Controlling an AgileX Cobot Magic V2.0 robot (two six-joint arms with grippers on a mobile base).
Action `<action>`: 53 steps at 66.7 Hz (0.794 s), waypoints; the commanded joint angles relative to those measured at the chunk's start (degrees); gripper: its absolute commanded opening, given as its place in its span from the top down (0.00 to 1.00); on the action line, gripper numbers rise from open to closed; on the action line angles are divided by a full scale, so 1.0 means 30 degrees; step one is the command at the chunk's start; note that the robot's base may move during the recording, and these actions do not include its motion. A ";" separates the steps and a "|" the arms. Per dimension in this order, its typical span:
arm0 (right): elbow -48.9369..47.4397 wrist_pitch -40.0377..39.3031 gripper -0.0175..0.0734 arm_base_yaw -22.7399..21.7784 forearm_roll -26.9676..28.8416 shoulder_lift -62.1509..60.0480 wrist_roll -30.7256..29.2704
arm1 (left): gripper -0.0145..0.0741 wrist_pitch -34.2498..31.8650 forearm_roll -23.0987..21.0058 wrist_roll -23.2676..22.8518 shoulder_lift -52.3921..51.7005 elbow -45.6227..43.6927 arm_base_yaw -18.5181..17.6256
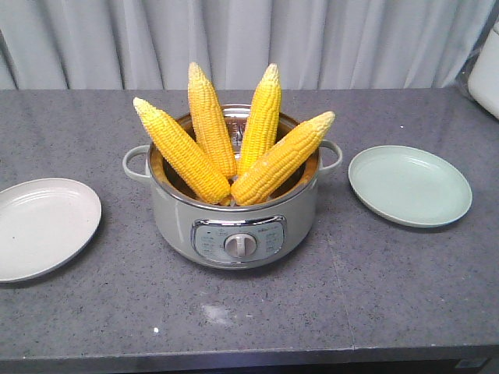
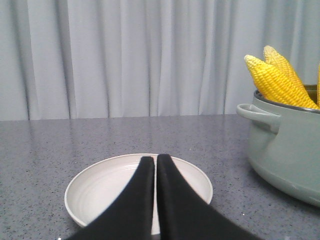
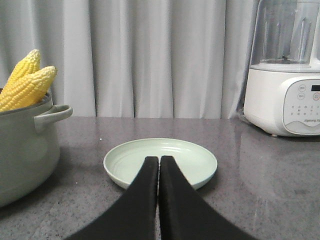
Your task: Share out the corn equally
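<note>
The corn [image 1: 184,152] stands fanned in the pot [image 1: 175,214], white plate [image 1: 39,226] left of it, green plate [image 1: 409,185] right. Jaws of left gripper [image 2: 155,159] and right gripper [image 3: 159,159] are pressed together, empty.

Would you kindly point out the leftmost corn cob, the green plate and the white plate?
leftmost corn cob [image 1: 181,150]: front view, middle of its kernels.
green plate [image 1: 409,187]: front view, bare centre.
white plate [image 1: 43,226]: front view, bare centre.

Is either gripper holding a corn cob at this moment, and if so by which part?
Nothing is held. The left gripper and right gripper have jaws shut on nothing; all four corn cobs stand in the pot.
</note>
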 commanded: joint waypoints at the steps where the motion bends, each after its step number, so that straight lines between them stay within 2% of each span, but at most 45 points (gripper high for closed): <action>1: 0.0110 -0.2940 0.81 -0.0067 0.0137 -0.0163 -0.0108 | 0.84 -0.1671 -0.0182 -0.0047 -0.0322 -0.0362 0.0065; 4: -0.0069 -0.3375 0.81 -0.0067 0.0528 -0.0143 -0.0068 | 0.84 -0.2147 -0.0204 -0.0096 -0.0322 -0.0527 0.0065; 9: -0.1012 -0.2642 0.81 -0.0067 0.0824 0.0085 -0.0063 | 0.84 -0.3268 -0.0521 -0.0623 -0.0307 -0.1241 0.0045; 18: -0.3962 0.0977 0.81 -0.0067 0.0734 0.1537 -0.0330 | 0.84 -0.2443 -0.0521 -0.0603 0.0332 -0.4063 0.0045; 28: -0.7789 0.4230 0.81 -0.0067 0.0802 0.4115 -0.2227 | 0.84 0.1156 -0.0521 -0.0603 0.3133 -0.8126 0.0045; 47: -1.4296 0.9186 0.81 -0.0067 0.0877 1.0041 -0.2123 | 0.84 1.0646 -0.0521 -0.0603 1.0072 -1.6861 0.0045; 53: -1.5766 1.0409 0.81 -0.0067 0.0897 1.1857 -0.2123 | 0.84 1.2675 -0.0521 -0.0567 1.2050 -1.8780 0.0045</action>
